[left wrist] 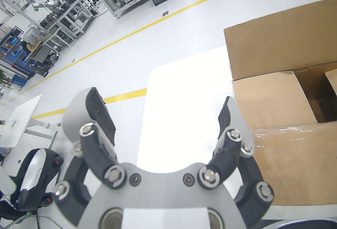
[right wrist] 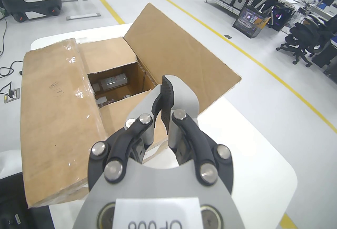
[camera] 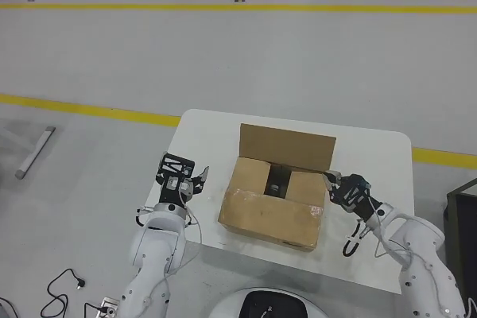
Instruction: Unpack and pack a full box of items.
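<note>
**Two grippers flank a half-open box**

The left gripper (left wrist: 160,101) hovers with its fingers spread wide and empty. The right gripper (right wrist: 165,82) is pinched closed, with nothing visible between its pads. Between them sits the taped brown cardboard box (right wrist: 52,98), one long flap upright. A short flap lies just beneath the right gripper's tips.

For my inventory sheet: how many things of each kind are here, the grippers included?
White rounded table: 1
Brown cardboard box, partly open: 1
Grippers: 2, the left gripper and the right gripper
Total: 4, box contents left uncounted
</note>
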`<state>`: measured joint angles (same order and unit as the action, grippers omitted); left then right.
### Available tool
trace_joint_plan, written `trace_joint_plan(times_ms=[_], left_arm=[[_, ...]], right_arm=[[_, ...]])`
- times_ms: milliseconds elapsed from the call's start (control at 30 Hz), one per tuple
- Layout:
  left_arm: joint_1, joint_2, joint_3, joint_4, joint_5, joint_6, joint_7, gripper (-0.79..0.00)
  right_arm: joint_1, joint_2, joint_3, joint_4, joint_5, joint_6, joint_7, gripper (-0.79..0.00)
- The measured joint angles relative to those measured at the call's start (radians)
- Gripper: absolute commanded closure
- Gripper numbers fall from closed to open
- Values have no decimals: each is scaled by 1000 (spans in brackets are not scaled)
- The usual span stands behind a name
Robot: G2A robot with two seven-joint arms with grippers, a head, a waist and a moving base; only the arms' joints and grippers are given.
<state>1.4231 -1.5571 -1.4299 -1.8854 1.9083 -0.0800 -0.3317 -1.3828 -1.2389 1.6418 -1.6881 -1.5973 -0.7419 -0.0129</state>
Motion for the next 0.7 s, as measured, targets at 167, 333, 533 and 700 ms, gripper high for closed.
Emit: trace_joint_plan(times_ms=[167, 333, 533, 700], left_arm=[[0, 0, 0, 0, 0, 0, 0, -785], [0, 0, 0, 0, 0, 0, 0, -785], [0, 0, 0, 0, 0, 0, 0, -785], [0, 0, 0, 0, 0, 0, 0, -785]], right_arm=[[-7, 1, -6, 3, 6, 0, 14, 0], [-14, 7, 28, 55, 202, -92, 104, 0], [5, 27, 67, 159, 577, -262, 304, -65], [16, 58, 40, 178, 891, -271, 507, -80]])
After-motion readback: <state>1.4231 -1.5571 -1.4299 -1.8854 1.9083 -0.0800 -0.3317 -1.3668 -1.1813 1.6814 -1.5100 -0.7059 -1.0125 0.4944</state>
